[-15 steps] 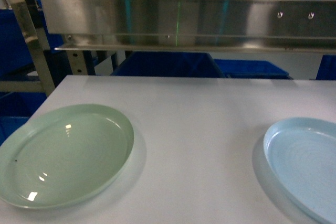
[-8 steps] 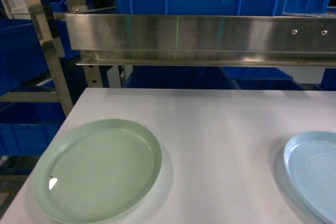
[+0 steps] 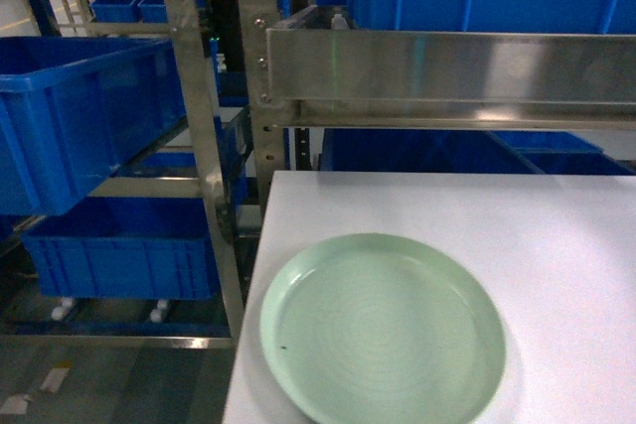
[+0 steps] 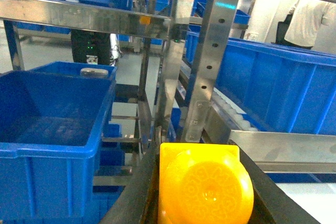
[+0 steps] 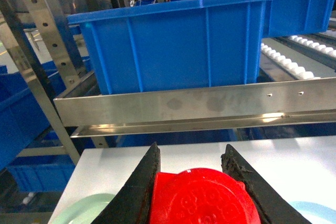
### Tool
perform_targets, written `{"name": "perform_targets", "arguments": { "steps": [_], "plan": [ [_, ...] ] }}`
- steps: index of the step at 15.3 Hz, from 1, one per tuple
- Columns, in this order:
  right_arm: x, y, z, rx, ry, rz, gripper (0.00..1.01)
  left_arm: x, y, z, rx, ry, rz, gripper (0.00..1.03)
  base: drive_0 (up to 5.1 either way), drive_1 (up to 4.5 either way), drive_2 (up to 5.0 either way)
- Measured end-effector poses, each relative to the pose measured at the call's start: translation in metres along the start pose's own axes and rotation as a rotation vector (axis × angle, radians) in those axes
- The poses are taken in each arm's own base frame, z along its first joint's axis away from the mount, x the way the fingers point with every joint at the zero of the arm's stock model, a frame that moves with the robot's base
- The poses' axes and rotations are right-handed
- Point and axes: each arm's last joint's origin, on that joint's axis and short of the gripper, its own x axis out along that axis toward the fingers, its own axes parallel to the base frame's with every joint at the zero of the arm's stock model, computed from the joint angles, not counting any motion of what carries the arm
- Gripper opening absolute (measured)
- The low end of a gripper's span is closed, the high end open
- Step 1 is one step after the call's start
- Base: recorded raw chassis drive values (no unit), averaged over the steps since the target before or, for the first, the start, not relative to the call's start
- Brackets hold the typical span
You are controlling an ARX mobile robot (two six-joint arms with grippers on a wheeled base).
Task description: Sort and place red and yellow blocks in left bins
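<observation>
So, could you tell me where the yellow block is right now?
In the left wrist view, the yellow block sits gripped in the left hand, near the blue bin on the rack.

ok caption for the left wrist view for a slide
Left gripper holding the yellow block, facing an empty blue bin on the steel rack.

We've got the yellow block (image 4: 202, 190) wedged between the left gripper's (image 4: 202, 182) dark fingers, glossy, round embossed stud facing the camera. Same deal with the red block (image 5: 202, 200) in the right gripper (image 5: 197, 182): shiny, stud-side out, lower part cut off.
</observation>
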Motion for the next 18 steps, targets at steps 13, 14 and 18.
{"name": "perform_targets", "arguments": {
  "steps": [13,14,18],
  "plan": [
    [0.0,0.0001,-0.0002,0.0,0.003,0.002,0.28,0.0,0.0003,0.0,0.0,0.0,0.003,0.26,-5.0,2.44,2.4],
    [-0.0001,0.0001,0.0,0.0,0.001,0.002,0.28,0.0,0.0002,0.0,0.0,0.0,0.002,0.26,-4.9,2.49,2.5],
    [0.0,0.0,-0.0002,0.0,0.002,0.002,0.28,0.0,0.0004,0.0001,0.0,-0.001,0.005,0.26,-5.0,2.41,2.4]
  ]
}}
